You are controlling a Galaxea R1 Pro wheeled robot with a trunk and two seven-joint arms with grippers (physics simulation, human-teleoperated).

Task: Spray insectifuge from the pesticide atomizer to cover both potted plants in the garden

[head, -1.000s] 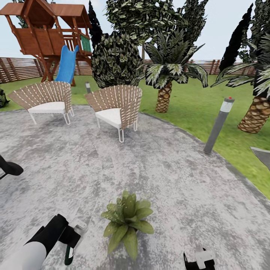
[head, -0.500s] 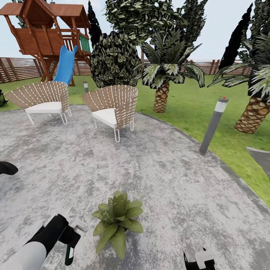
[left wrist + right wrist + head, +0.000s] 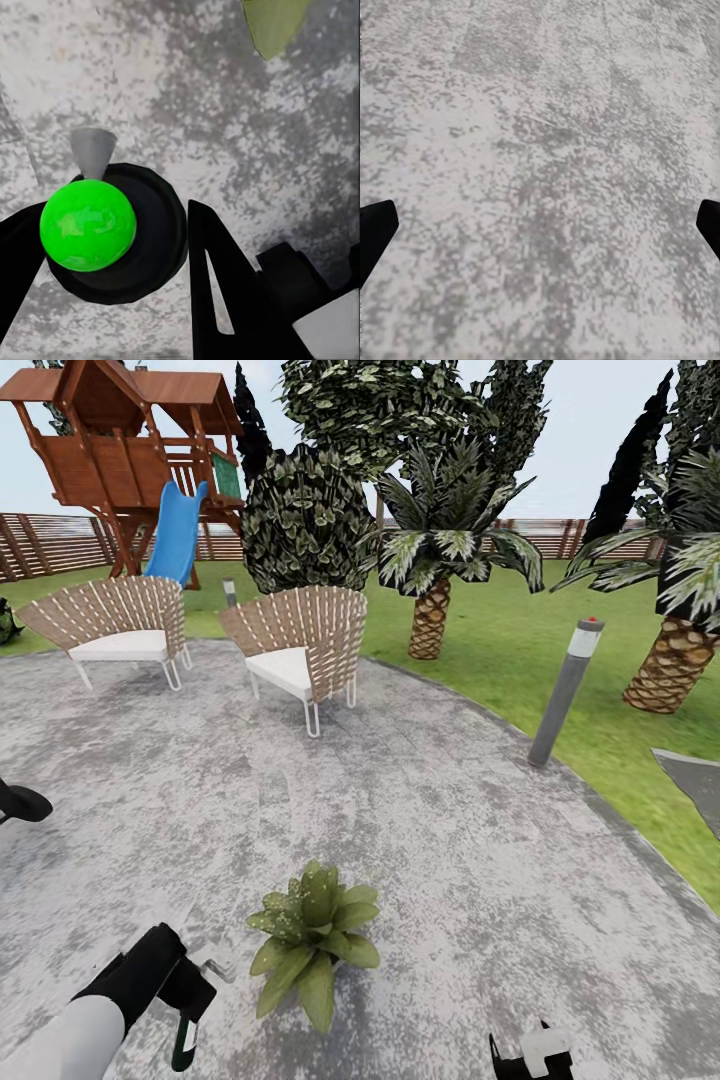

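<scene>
Left tool (image 3: 190, 990) clamped on the pesticide atomizer (image 3: 186, 1035), held low just beside one potted plant (image 3: 310, 935) on the grey patio (image 3: 420, 830). Right tool (image 3: 540, 225) spread wide over bare paving. Two wicker chairs (image 3: 300, 645), a bollard light (image 3: 563, 690) and palms (image 3: 440, 560) stand well apart.

Mottled grey patio (image 3: 540, 172) between two dark fingertips (image 3: 375, 229), probably the right gripper's (image 3: 540, 232), wide apart.

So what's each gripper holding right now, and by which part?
The left gripper holds the pesticide atomizer near its green-knobbed black top, bottle hanging down. The right gripper is open, holding nothing.
</scene>
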